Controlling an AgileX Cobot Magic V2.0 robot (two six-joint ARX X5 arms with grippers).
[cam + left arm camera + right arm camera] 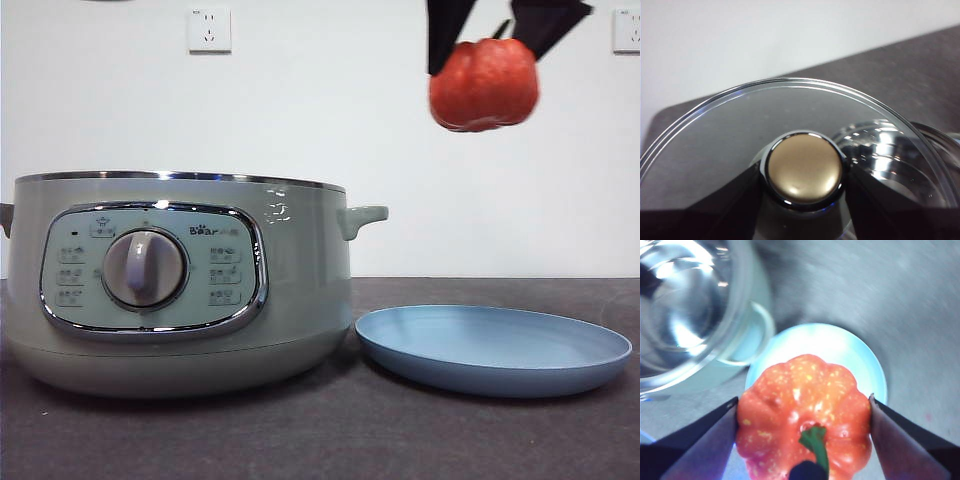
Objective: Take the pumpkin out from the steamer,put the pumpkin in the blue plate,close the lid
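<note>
My right gripper (487,55) is shut on the orange-red pumpkin (484,84) and holds it high in the air, above the blue plate (494,349). In the right wrist view the pumpkin (805,412) with its green stem sits between the jaws, over the plate (860,357). The sage-green steamer (180,280) stands open at the left, beside the plate; its shiny inner pot (685,305) looks empty. My left gripper (802,177) is shut on the knob (804,169) of the glass lid (730,135) and holds it over the dark table, out of the front view.
The dark table (330,440) runs to a white wall with sockets (209,29). The steamer's side handle (362,217) points toward the plate.
</note>
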